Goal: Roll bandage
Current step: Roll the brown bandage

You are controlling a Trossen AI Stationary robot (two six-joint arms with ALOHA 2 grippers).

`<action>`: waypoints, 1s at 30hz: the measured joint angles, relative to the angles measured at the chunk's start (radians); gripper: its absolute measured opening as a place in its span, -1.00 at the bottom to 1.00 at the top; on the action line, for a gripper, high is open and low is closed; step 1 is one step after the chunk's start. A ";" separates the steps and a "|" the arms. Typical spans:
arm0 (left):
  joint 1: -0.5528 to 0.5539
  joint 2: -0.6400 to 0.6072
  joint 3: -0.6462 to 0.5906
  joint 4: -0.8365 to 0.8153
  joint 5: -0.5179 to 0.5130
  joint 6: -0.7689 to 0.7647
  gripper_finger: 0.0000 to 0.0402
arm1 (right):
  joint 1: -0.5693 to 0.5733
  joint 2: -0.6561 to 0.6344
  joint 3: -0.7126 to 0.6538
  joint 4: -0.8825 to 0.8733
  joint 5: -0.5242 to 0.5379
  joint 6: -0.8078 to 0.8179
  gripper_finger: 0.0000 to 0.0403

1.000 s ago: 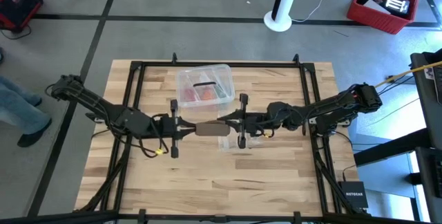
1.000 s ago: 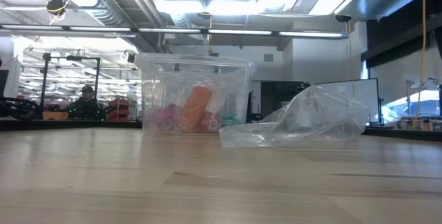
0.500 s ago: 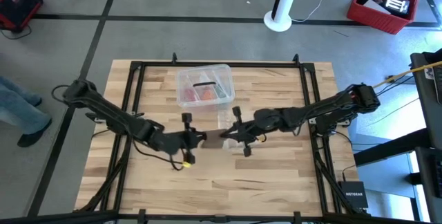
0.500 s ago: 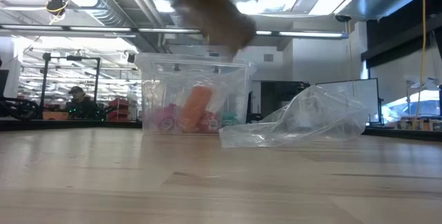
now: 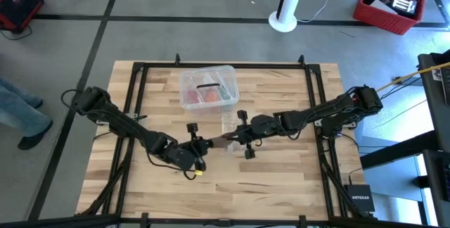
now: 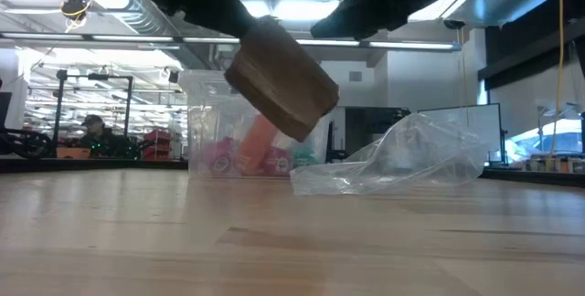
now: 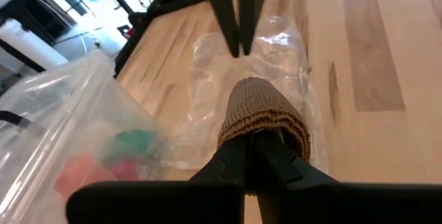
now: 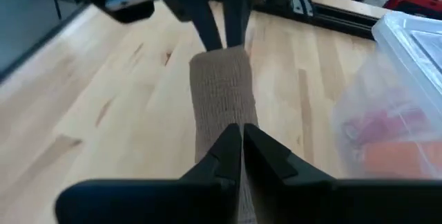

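On the left of the wood table (image 5: 281, 186), the left arm reaches in from the edge twd the middle. The left gripper (image 5: 197, 144) is pinched tight on one end of the bandage (image 5: 216, 142). In the left wrist view its 2 dark fingers (image 7: 257, 156) squeeze the brown knit cloth, w/ no gap btwn them.

The bandage is a short, fat brown strip. It's up in the air, not on the table. It hangs btwn the 2 grippers, near the middle of the table. In the low view it's tilted, w/ the end on the pic's left higher and the end on the pic's right lower, and it sits in front of the box.

Just behind the bandage, twd the far side, is a clear plastic box (image 5: 206, 87) w/ red, orange & green stuff inside. A crinkly clear plastic bag (image 6: 402, 163) lies flat on the table right by the box, under and behind the bandage.

On the right, the right arm comes in from the right edge. The right gripper (image 5: 238, 138) is squeezed shut w/ nothing in it. In the right wrist view its fingers (image 8: 238, 151) are nearly touching, w/ the cloth beyond them, & the left gripper holds the far end.

Far off in the room, a person (image 6: 91, 129) sits by some red things.
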 joint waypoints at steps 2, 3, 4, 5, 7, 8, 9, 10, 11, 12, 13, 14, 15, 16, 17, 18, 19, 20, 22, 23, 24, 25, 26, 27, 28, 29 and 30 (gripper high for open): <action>-0.013 0.000 0.000 -0.012 -0.019 -0.026 -1.00 | 0.000 0.000 0.000 0.003 -0.030 0.037 -0.86; -0.019 0.001 0.000 -0.019 -0.025 -0.051 -1.00 | 0.000 0.005 0.000 0.002 -0.051 0.056 -0.82; -0.026 0.004 -0.005 -0.010 -0.035 -0.080 -1.00 | 0.000 0.014 0.000 0.004 -0.066 0.071 -0.77; -0.037 0.006 -0.018 0.018 -0.054 -0.107 -1.00 | 0.001 0.022 0.000 0.001 -0.077 0.086 -0.71; -0.064 0.007 -0.065 0.077 -0.100 -0.151 -1.00 | 0.001 0.043 0.000 0.005 -0.088 0.110 -0.55; -0.078 0.008 -0.092 0.126 -0.110 -0.168 -1.00 | 0.001 0.049 0.000 -0.001 -0.096 0.112 -0.46; -0.092 0.009 -0.120 0.182 -0.112 -0.188 -1.00 | 0.000 0.054 0.000 -0.002 -0.104 0.113 -0.38; -0.105 0.009 -0.150 0.239 -0.113 -0.201 -1.00 | 0.000 0.057 0.000 0.004 -0.109 0.113 -0.28; -0.117 0.009 -0.182 0.298 -0.113 -0.208 -1.00 | 0.000 0.058 0.000 0.007 -0.110 0.113 -0.19; -0.126 0.009 -0.207 0.356 -0.110 -0.213 -1.00 | 0.000 0.058 0.000 0.015 -0.110 0.114 -0.11; -0.134 0.009 -0.229 0.405 -0.107 -0.214 -1.00 | 0.000 0.058 0.000 0.028 -0.111 0.114 -0.03; -0.140 0.009 -0.246 0.452 -0.105 -0.210 -1.00 | 0.000 0.058 0.000 0.045 -0.117 0.114 0.04; -0.144 0.009 -0.257 0.493 -0.102 -0.193 -1.00 | 0.000 0.065 0.000 0.070 -0.128 0.115 0.10; -0.147 0.009 -0.262 0.526 -0.099 -0.168 -1.00 | 0.000 0.070 0.001 0.095 -0.141 0.117 0.16; -0.148 0.009 -0.262 0.548 -0.098 -0.141 -1.00 | 0.000 0.076 0.001 0.108 -0.152 0.116 0.20; -0.148 0.009 -0.260 0.561 -0.096 -0.119 -1.00 | 0.000 0.083 0.000 0.121 -0.160 0.116 0.23; -0.148 0.009 -0.258 0.576 -0.088 -0.097 -1.00 | 0.000 0.088 0.000 0.130 -0.162 0.116 0.26; -0.148 0.009 -0.256 0.581 -0.077 -0.080 -1.00 | 0.000 0.090 0.001 0.129 -0.162 0.116 0.27; -0.151 0.009 -0.253 0.606 -0.055 -0.063 -1.00 | 0.000 0.090 0.001 0.087 -0.163 0.116 0.28; -0.154 0.009 -0.253 0.608 -0.054 -0.054 -1.00 | 0.000 0.087 0.001 0.061 -0.163 0.117 0.28; -0.158 0.009 -0.253 0.607 -0.054 -0.050 -1.00 | 0.000 0.082 0.001 0.026 -0.163 0.116 0.27; -0.160 0.009 -0.253 0.607 -0.054 -0.051 -1.00 | 0.000 0.076 0.001 -0.002 -0.164 0.116 0.26; -0.160 0.009 -0.253 0.609 -0.054 -0.051 -1.00 | 0.000 0.069 0.001 -0.027 -0.164 0.116 0.24; -0.161 0.009 -0.253 0.611 -0.054 -0.055 -1.00 | 0.000 0.060 0.001 -0.056 -0.164 0.116 0.22; -0.161 0.009 -0.253 0.611 -0.054 -0.056 -1.00 | 0.000 0.050 0.001 -0.084 -0.164 0.116 0.20; -0.162 0.009 -0.253 0.612 -0.052 -0.056 -1.00 | 0.000 0.042 0.000 -0.104 -0.164 0.115 0.19; -0.162 0.009 -0.253 0.612 -0.052 -0.056 -1.00 | 0.000 0.036 0.000 -0.116 -0.163 0.114 0.17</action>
